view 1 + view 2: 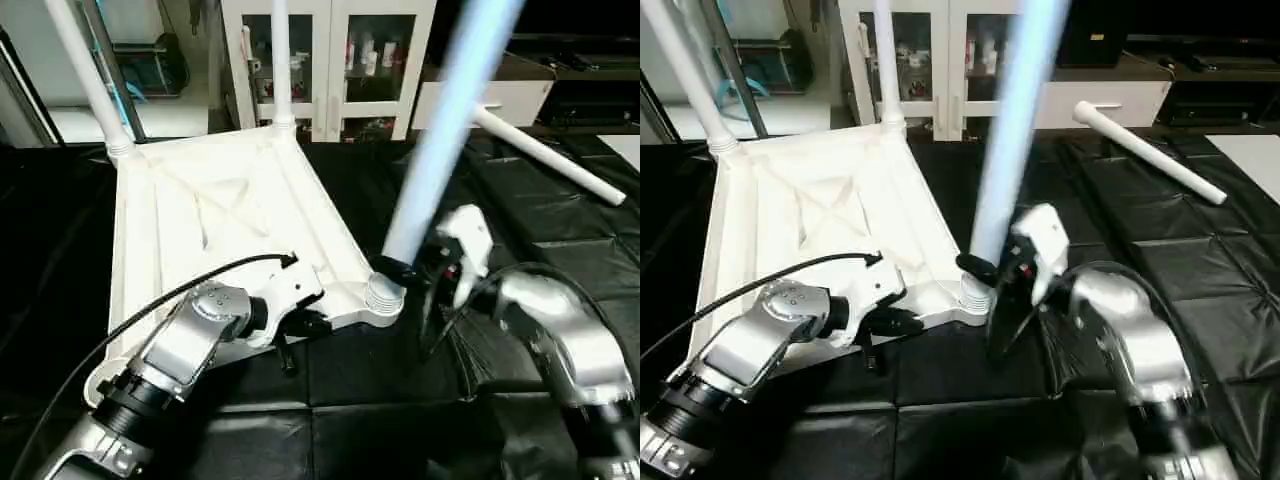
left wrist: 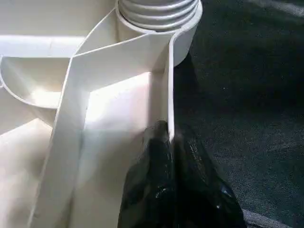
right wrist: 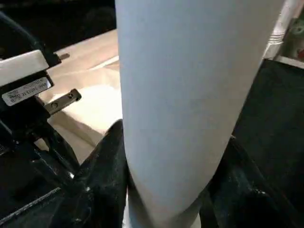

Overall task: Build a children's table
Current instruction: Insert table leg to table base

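Observation:
The white tabletop [image 1: 200, 210] lies upside down on the black work table, ribs facing up. Two white legs [image 1: 90, 80] [image 1: 282, 60] stand in its far corner sockets. My left gripper [image 2: 168, 137] is shut on the tabletop's rim wall beside the near right corner socket [image 1: 385, 293], whose threaded collar shows. My right gripper [image 1: 405, 270] is shut on the base of a third leg [image 1: 440, 130], one black finger [image 3: 107, 161] on each side. That leg stands tilted with its lower end at the socket. A loose leg [image 1: 550, 155] lies at the back right.
The black quilted cover [image 1: 380, 380] spreads across the work table around the tabletop. A white glass-door cabinet [image 1: 330, 50] stands behind the table, with a low white unit [image 1: 520, 95] to its right. A black cable [image 1: 170, 295] runs along my left forearm.

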`<state>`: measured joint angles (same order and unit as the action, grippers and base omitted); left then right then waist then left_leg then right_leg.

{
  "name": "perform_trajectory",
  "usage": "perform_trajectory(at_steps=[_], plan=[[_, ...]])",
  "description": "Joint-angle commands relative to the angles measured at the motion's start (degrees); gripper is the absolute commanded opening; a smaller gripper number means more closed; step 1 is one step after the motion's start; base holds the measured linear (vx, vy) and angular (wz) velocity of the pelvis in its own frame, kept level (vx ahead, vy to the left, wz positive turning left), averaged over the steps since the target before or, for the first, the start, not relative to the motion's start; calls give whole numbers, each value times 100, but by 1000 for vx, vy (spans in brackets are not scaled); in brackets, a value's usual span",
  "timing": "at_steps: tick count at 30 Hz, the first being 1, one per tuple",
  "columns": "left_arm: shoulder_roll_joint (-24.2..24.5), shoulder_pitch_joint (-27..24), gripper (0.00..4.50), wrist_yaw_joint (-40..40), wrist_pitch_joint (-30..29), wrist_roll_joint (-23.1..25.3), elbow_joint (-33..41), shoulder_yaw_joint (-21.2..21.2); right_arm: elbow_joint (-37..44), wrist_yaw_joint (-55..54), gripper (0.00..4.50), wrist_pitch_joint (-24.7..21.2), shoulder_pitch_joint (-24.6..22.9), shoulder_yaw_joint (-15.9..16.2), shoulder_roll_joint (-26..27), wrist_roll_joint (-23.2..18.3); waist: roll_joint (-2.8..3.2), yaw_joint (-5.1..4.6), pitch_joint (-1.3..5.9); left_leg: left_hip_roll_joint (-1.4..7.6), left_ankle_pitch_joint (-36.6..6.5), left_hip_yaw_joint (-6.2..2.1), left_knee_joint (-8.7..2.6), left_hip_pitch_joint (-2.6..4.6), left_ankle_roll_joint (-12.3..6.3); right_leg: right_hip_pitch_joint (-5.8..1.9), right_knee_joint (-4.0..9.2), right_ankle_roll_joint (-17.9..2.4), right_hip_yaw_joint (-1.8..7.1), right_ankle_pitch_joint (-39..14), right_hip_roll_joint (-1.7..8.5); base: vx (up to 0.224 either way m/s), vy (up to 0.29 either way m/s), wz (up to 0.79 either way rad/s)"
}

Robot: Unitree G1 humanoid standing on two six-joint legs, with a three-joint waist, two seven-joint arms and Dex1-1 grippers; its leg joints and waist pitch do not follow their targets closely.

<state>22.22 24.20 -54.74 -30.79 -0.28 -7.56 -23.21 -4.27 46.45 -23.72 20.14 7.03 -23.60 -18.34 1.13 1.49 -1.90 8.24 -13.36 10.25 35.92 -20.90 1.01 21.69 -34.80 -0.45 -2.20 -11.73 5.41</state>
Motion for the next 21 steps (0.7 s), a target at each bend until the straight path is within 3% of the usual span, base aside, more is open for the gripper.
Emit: perform_trajectory(at_steps=[1,5,6,7,9,11,12,13,16,17,18,19,21], plan=[[-5,95,0,-35,-3,1,18,-60,-697,-24,182,-572,-199,374,-13,272,6,-77,187,459,-1713,-212,-650,67,165,-98,474,-1081,237,-1608,325,0,0,0],[-13,86,0,20,-18,3,41,-24,-763,-63,182,-541,-301,391,41,274,-1,-115,179,462,-1942,-220,-659,90,228,-57,512,-979,244,-1920,324,0,0,0],[-11,77,0,40,-15,6,43,-7,-736,-93,182,-491,-446,408,48,302,-158,-133,178,467,-1932,-205,-656,76,182,-58,533,-953,241,-1990,321,0,0,0],[-9,74,0,47,-14,7,43,-1,-724,-104,182,-472,-502,414,50,313,-65,-83,187,468,-1802,-206,-654,101,162,-38,518,-946,262,-1960,343,0,0,0],[-4,64,0,65,-13,12,46,12,-669,-144,182,-428,-670,420,66,325,-36,-110,174,481,-1920,-219,-683,93,235,-23,528,-944,257,-1923,322,0,0,0],[8,50,0,78,6,17,37,21,-552,-238,182,-384,-858,435,96,307,-53,-110,177,483,-2154,-218,-704,120,351,-6,534,-902,257,-1823,305,0,0,0],[15,47,0,80,23,15,21,24,-529,-263,182,-376,-898,427,123,310,0,-115,178,478,-2216,-233,-713,122,386,-13,521,-899,255,-1813,303,0,0,0],[15,47,0,80,23,15,21,24,-529,-263,182,-376,-898,427,123,310,-28,-143,174,479,-2312,-247,-729,102,394,-30,525,-882,245,-1838,304,0,0,0],[9,40,0,131,56,6,-4,47,-524,-455,182,-235,-986,298,246,337,-37,-183,174,472,-2511,-260,-750,122,433,-29,569,-828,240,-2034,313,0,0,0],[-1,49,0,149,63,4,-20,52,-527,-522,182,-167,-1019,249,286,341,4,-182,167,473,-2555,-270,-761,127,449,-30,574,-824,243,-2066,317,0,0,0],[-12,59,0,159,63,-2,-30,57,-529,-575,182,-125,-1045,202,321,333,-21,-196,160,472,-2591,-269,-765,119,450,-34,590,-808,239,-2111,313,0,0,0],[-29,81,0,163,67,-17,-51,65,-547,-692,182,-74,-1074,80,392,286,-21,-196,147,472,-2795,-272,-766,148,472,-1,626,-748,250,-2389,326,0,0,0],[-33,90,0,162,70,-21,-60,67,-564,-733,182,-70,-1071,24,417,253,-15,-210,143,475,-2898,-301,-785,139,488,-7,639,-677,241,-2571,328,0,0,0]])
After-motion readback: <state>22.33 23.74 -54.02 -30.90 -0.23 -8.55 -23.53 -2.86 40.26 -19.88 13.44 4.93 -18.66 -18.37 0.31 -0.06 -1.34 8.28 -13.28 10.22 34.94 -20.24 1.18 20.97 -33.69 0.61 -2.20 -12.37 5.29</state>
